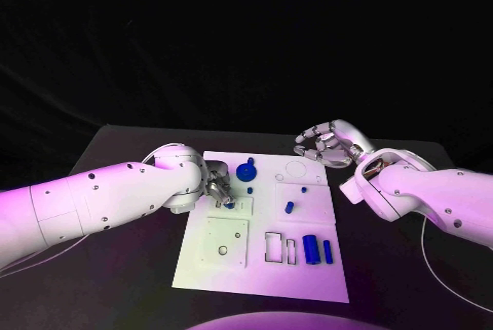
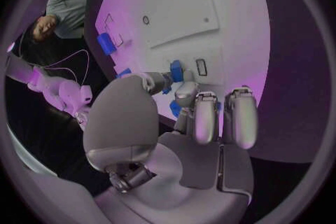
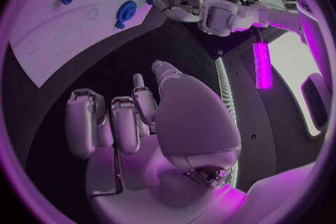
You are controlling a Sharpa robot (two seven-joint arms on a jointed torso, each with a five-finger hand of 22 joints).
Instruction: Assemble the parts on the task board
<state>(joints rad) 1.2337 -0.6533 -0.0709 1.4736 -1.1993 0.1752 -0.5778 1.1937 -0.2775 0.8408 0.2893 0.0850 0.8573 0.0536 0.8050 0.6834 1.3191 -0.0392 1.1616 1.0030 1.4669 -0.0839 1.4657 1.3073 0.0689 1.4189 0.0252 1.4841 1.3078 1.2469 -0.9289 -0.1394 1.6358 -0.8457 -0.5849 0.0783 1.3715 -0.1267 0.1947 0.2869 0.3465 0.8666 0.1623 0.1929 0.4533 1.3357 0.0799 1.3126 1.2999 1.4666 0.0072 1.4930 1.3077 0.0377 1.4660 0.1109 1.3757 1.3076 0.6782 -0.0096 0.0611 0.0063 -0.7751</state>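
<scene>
Black bench carries the white task board at centre. Left hand sits at the board's 9 o'clock edge, fingers closed around a small blue part. Right hand hovers off the board's 1 o'clock corner, fingers curled, holding nothing. Blue round part stands near 12 o'clock; two blue cylinders lie toward 5 o'clock.
</scene>
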